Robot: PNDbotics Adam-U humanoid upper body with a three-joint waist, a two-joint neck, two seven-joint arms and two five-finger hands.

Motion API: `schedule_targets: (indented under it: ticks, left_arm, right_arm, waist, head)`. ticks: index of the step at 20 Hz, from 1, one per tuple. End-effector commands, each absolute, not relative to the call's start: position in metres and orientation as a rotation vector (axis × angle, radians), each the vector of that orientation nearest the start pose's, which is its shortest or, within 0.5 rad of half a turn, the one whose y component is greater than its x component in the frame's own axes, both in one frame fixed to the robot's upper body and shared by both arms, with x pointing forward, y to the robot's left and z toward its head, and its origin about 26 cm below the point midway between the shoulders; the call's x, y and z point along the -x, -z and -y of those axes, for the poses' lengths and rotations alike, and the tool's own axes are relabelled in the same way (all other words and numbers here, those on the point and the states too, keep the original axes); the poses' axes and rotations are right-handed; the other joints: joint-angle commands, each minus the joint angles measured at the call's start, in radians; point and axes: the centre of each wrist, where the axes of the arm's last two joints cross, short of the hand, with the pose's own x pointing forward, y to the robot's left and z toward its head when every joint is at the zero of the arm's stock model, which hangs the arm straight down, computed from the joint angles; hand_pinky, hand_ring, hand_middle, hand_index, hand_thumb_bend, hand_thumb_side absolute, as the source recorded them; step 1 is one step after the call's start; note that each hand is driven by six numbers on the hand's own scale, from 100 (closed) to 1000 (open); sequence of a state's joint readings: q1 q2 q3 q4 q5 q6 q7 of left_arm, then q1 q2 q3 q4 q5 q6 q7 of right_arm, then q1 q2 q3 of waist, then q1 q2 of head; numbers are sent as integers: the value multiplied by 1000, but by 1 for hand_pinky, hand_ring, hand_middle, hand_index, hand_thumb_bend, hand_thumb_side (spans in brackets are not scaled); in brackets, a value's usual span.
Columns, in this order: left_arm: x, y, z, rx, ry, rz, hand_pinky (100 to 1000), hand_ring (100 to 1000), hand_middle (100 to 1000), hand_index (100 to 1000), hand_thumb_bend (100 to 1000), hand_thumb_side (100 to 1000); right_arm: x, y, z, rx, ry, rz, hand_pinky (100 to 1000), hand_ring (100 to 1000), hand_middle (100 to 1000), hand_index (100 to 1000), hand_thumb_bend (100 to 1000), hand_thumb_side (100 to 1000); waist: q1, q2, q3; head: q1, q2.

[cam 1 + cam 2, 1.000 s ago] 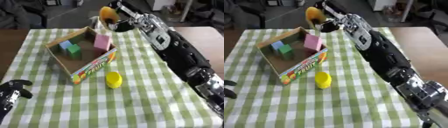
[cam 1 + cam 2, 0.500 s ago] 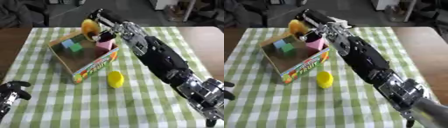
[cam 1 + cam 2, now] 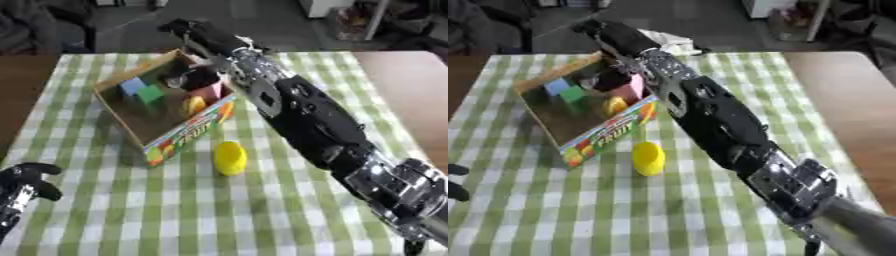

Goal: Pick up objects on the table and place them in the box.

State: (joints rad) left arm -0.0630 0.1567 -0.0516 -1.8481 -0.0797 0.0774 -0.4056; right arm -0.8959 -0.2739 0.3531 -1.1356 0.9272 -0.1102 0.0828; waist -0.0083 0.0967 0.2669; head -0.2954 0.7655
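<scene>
Surface [image 3: 289, 220]: one, under a green checked cloth. Box [image 3: 188, 134]: one, open, tilted, fruit print on its front wall. Right hand [image 3: 194, 77] reaches into the box over the right wall; fingers are dark against the inside, cannot tell whether they grasp or have released. Best to lift straight up and clear the pink block and wall.

Inside the box: pink block [image 3: 210, 91], one; green block [image 3: 150, 94], one; blue block [image 3: 132, 85], one; orange piece [image 3: 193, 105], one.

Outside, just before the box: yellow piece [image 3: 230, 158], one, next to fetch.

Left hand [image 3: 19, 192] idle at lower left corner, fingers curled, empty.
</scene>
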Motion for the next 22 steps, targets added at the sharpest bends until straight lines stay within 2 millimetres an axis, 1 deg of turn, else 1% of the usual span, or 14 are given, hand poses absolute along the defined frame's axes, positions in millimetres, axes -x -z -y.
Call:
schedule_targets:
  ticks: [1, 2, 3, 4, 5, 6, 7, 8, 10, 13, 15, 17, 22]
  left_arm:
    - [-285, -90, -249, 141, 603, 1765, 586, 523, 651, 702, 100, 648]
    - [-285, -91, -250, 135, 599, 1766, 586, 523, 651, 702, 100, 649]
    - [-284, -90, -251, 128, 595, 1765, 586, 523, 651, 702, 100, 650]
    - [-284, -90, -252, 121, 592, 1763, 586, 523, 651, 702, 100, 650]
    - [-284, -90, -253, 115, 589, 1763, 586, 523, 651, 702, 100, 650]
    - [-284, -90, -254, 109, 586, 1763, 586, 522, 650, 702, 100, 651]
    - [-284, -91, -256, 99, 582, 1764, 586, 522, 650, 702, 100, 650]
    - [-284, -91, -257, 93, 579, 1764, 587, 523, 650, 702, 100, 651]
    - [-284, -92, -258, 79, 572, 1769, 586, 523, 651, 702, 100, 650]
    - [-285, -95, -260, 64, 567, 1776, 586, 523, 651, 702, 100, 651]
    - [-284, -95, -261, 56, 563, 1775, 586, 523, 651, 701, 100, 652]
    - [-285, -95, -261, 57, 565, 1776, 587, 523, 651, 702, 100, 652]
    - [-285, -94, -260, 65, 572, 1774, 587, 523, 651, 702, 100, 652]
  right_arm:
    - [-443, -200, 155, 976, -1471, 1923, 827, 931, 905, 959, 378, 483]
    - [-440, -203, 159, 972, -1455, 1947, 825, 935, 884, 950, 329, 411]
    - [-436, -204, 164, 962, -1443, 1966, 826, 938, 879, 947, 314, 399]
    - [-433, -204, 170, 949, -1438, 1979, 824, 939, 863, 938, 273, 351]
    - [-429, -204, 176, 936, -1437, 1990, 824, 939, 863, 938, 273, 351]
    - [-425, -205, 183, 928, -1432, 1998, 819, 935, 843, 927, 233, 279]
    - [-421, -205, 192, 926, -1424, 1996, 818, 936, 841, 926, 223, 275]
    - [-416, -204, 200, 921, -1416, 1990, 816, 939, 826, 914, 186, 279]
    - [-406, -199, 213, 902, -1404, 1956, 816, 939, 811, 903, 165, 296]
    - [-394, -177, 226, 830, -1429, 1847, 825, 952, 804, 894, 146, 370]
    - [-384, -159, 228, 746, -1491, 1802, 831, 958, 813, 904, 147, 420]
    - [-371, -143, 226, 643, -1563, 1779, 838, 966, 822, 914, 158, 462]
    - [-337, -109, 221, 397, -1695, 1744, 849, 981, 851, 933, 183, 497]
  waist:
    - [2, -9, -7]
    - [1, -8, -13]
    - [-1, -8, -19]
    - [-3, -8, -26]
    - [-5, -8, -31]
    - [-9, -7, -39]
    - [-12, -7, -51]
    - [-15, -6, -58]
    - [-19, -3, -78]
    - [-21, 5, -97]
    - [-22, 7, -104]
    - [-22, 8, -107]
    - [-20, 4, -102]
  head:
    - [8, 5]
    - [14, 5]
    - [21, 5]
    - [27, 5]
    - [32, 5]
    - [39, 5]
    - [50, 5]
    - [57, 5]
    - [74, 5]
    - [92, 5]
    - [95, 5]
    - [96, 5]
    - [86, 5]
